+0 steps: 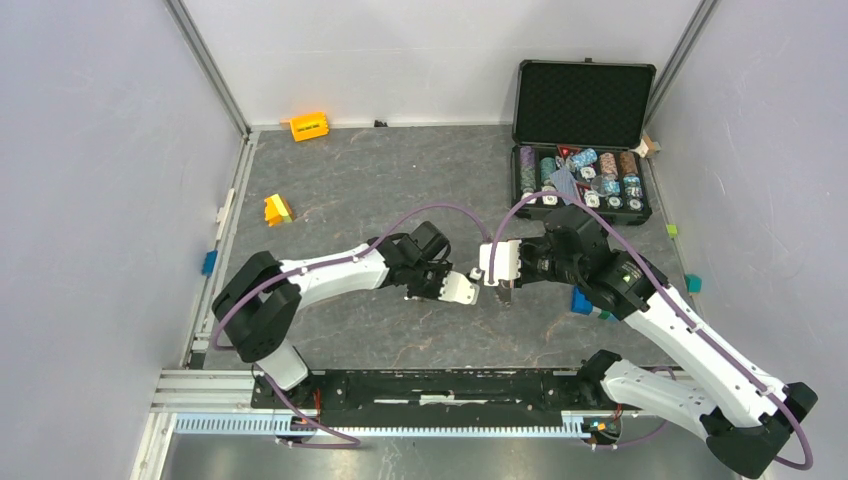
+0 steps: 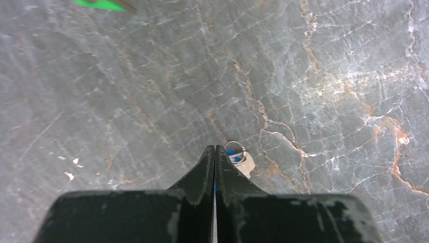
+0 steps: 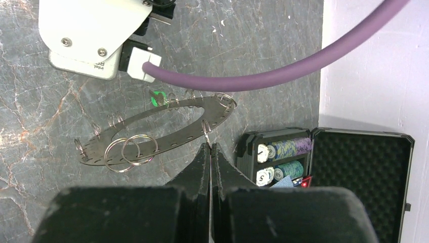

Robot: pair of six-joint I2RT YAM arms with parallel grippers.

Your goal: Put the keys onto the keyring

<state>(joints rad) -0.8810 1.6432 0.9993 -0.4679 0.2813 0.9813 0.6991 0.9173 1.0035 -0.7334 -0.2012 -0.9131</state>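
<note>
Presently we are clamping the keyring [image 3: 172,139] by one of its small wire loops in the shut right gripper [image 3: 210,147] and reaching for the blue key [image 2: 237,156] with the closed, empty left gripper [image 2: 215,148], preparing to thread it onto a spare loop [image 3: 130,151].

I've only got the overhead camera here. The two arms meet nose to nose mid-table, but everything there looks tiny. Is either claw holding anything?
Observer: Yes. The right gripper is shut on a small wire loop at the near rim of the keyring, a flat grey ring with small wire loops round its edge.
Operator: And the left one?
Observer: The left gripper is shut on nothing, just above the blue key. The key's head and a small wire loop poke out just beyond it.
Operator: Where's the green one?
Observer: The green key sits at the keyring's far rim, among the loops. Whether it is threaded on, I cannot tell.
</note>
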